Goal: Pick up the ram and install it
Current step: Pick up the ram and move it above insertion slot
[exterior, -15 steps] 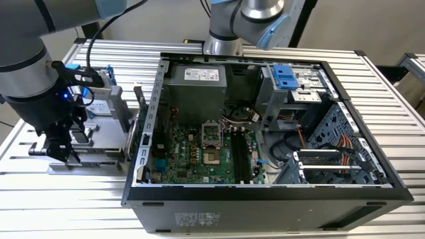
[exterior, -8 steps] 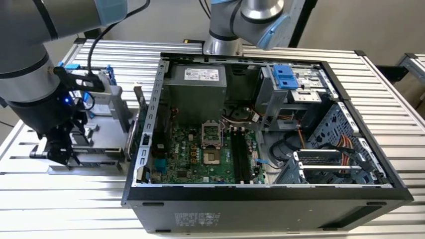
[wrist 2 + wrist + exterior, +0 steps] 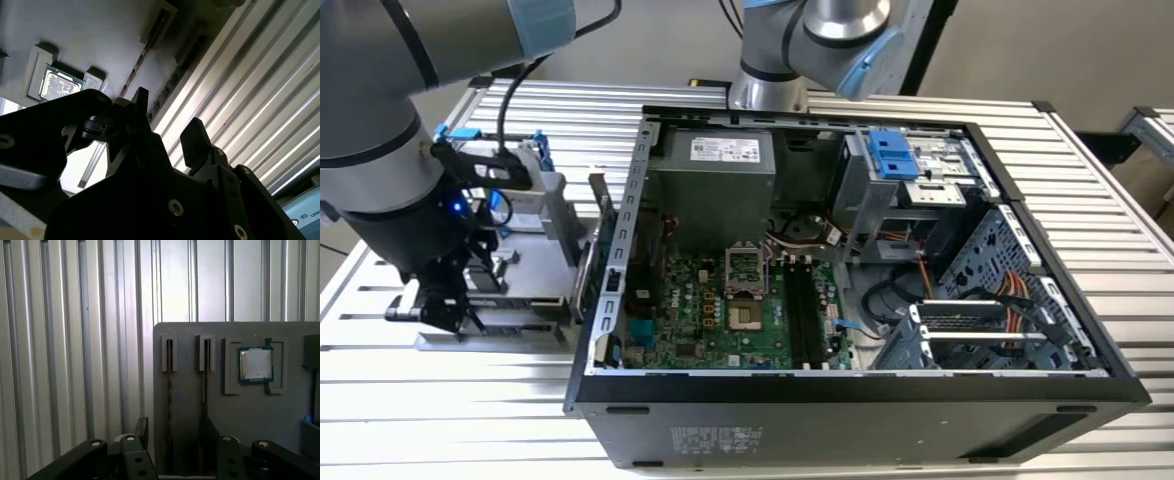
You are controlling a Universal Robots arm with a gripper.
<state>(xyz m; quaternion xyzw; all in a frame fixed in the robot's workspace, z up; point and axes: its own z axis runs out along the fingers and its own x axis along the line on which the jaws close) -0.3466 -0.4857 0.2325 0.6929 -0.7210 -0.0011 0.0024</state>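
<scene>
**Exterior view.** 1 arm, with its gripper (image 3: pixel 450 300) low over the grey holder (image 3: pixel 507 335) on the ribbed table (image 3: pixel 427 400), on the exterior view's left of the open case (image 3: pixel 854 400). The long black board slots (image 3: pixel 798 315) look unfilled to me. I cannot count them with confidence.

**First wrist view.**
- 1 holder.
- 2 narrow slots in it, each with a thin strip standing edge-on.
- 1 square chip (image 3: pixel 255 364) in its own pocket.
- The ram (image 3: pixel 169 390) is the strip farther from the chip, near the holder's edge.
- The second stick (image 3: pixel 204 385) sits between the ram and the chip.
- The gripper is released and holds nothing. The ram's line runs into the gap between its 2 fingers, and one finger sits roughly in line with the second stick.

**Second wrist view.** Same count: 2 sticks and 1 chip. The fingers are spread with the ram between them, and nothing is touching it.

**Handling note (my judgement).**
- I would shift the gripper so the chip-side finger comes down between the two sticks rather than on top of the second one.
- I would keep the pads flat to the ram's faces and centre them along its length.
- I would clamp only once seated low, because a thin board gripped off-centre is likely to tilt and bind in its slot.
</scene>
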